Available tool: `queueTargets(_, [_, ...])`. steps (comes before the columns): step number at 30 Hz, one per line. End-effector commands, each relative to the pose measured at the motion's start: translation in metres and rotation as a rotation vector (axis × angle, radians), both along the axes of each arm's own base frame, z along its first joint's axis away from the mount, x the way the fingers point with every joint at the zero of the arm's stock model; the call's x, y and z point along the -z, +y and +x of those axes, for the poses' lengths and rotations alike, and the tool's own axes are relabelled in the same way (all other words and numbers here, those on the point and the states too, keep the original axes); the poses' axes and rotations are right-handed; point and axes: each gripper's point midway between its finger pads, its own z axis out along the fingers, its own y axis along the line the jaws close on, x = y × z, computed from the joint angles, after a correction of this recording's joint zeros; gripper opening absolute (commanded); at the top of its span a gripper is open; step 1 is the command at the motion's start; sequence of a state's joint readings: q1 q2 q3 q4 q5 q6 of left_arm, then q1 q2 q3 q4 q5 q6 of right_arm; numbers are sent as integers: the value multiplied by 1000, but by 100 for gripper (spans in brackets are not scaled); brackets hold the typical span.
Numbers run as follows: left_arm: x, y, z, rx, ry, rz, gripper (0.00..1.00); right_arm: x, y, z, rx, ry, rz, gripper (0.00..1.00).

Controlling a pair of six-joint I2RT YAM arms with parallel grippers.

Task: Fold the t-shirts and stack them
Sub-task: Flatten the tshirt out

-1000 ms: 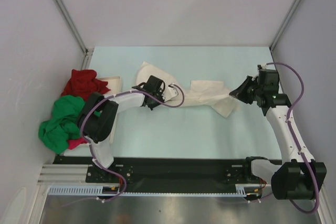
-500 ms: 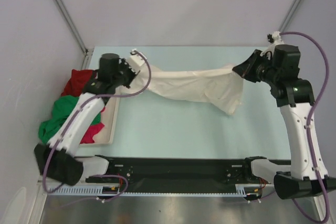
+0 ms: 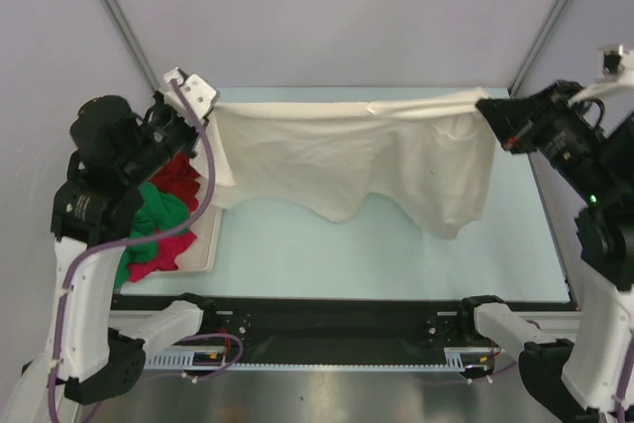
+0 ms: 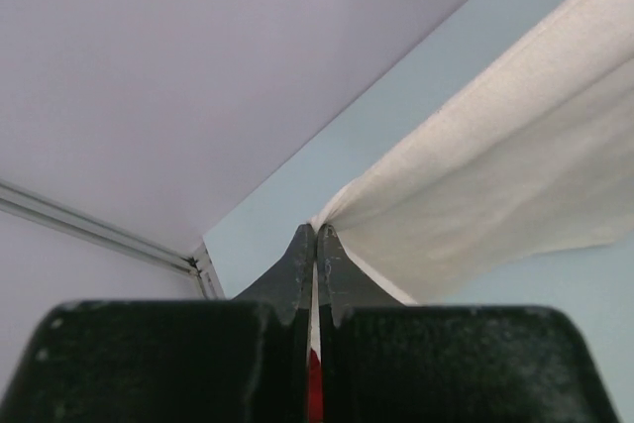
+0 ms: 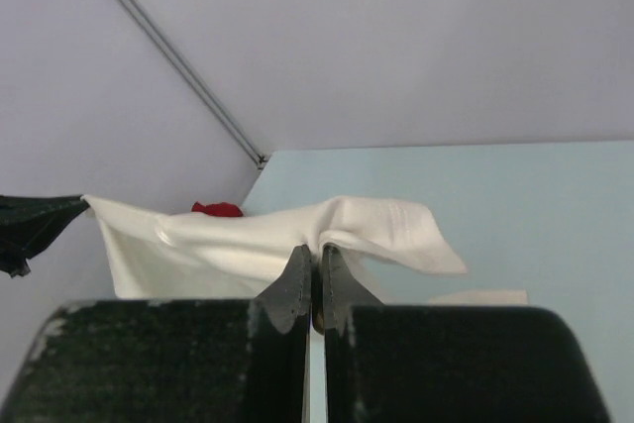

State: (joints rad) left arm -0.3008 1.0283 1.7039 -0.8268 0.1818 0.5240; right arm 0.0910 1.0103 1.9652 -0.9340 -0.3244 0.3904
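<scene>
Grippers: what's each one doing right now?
Left gripper: closed, holding the cream shirt.
Right gripper: closed, holding the same cream shirt.

Pale blue table [image 3: 396, 264] in front of me, white tray [image 3: 204, 241] on it.
Tray lies flat at my left edge of the table; dark red t-shirt [image 3: 179, 173], green t-shirt [image 3: 158, 213], pink t-shirt [image 3: 158, 258] heaped in it.
</scene>
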Motion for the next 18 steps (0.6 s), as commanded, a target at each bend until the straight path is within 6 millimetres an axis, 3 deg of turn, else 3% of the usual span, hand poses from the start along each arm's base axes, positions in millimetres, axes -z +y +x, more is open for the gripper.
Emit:
queueTargets(1, [33, 11, 53, -121, 100, 68, 0, 21, 5, 93, 16, 78, 32, 0])
queueTargets(2, [34, 9, 64, -126, 104, 67, 0, 32, 8, 124, 6, 117, 41, 0])
queueTargets(3, [47, 4, 91, -134, 133, 76, 0, 33, 10, 139, -9, 117, 57, 0])
queueTargets(4, [41, 5, 103, -150, 120, 66, 0, 18, 4, 157, 8, 70, 85, 0])
queueTargets(5, [44, 4, 118, -164, 131, 64, 0, 16, 1, 173, 20, 66, 97, 0])
queueTargets(6, [60, 0, 144, -177, 171, 75, 0, 32, -5, 209, 46, 107, 106, 0])
queueTargets(7, [40, 4, 157, -196, 133, 55, 0, 29, -18, 227, 85, 97, 123, 0])
queueTargets(8, [36, 4, 168, -206, 133, 39, 0, 1, -26, 231, 115, 32, 132, 0])
queueTargets(9, [32, 5, 176, -214, 141, 31, 0, 22, -30, 267, 131, 82, 135, 0])
queueTargets(10, [18, 7, 198, -225, 114, 13, 0, 21, -34, 275, 139, 92, 141, 0])
queueTargets(11, [7, 8, 204, -235, 95, 2, 0, -20, -34, 269, 131, -11, 148, 0])
queueTargets(12, [4, 8, 210, -242, 94, 4, 0, -25, -35, 276, 129, -24, 158, 0])
queueTargets(13, [-19, 9, 216, -248, 33, -12, 0, -19, -38, 293, 130, -20, 169, 0])
queueTargets(14, [-29, 11, 217, -260, 6, -16, 0, -37, -41, 289, 123, -61, 209, 0])
queueTargets(15, [-44, 12, 217, -267, -40, -28, 0, -38, -45, 293, 120, -66, 228, 0])
queueTargets(16, [-52, 14, 212, -269, -65, -28, 0, -59, -47, 285, 110, -138, 244, 0])
queueTargets(17, [-56, 15, 210, -271, -78, -27, 0, -65, -54, 283, 117, -156, 263, 0])
queueTargets(18, [-47, 14, 213, -268, -66, -20, 0, -57, -57, 287, 122, -145, 262, 0])
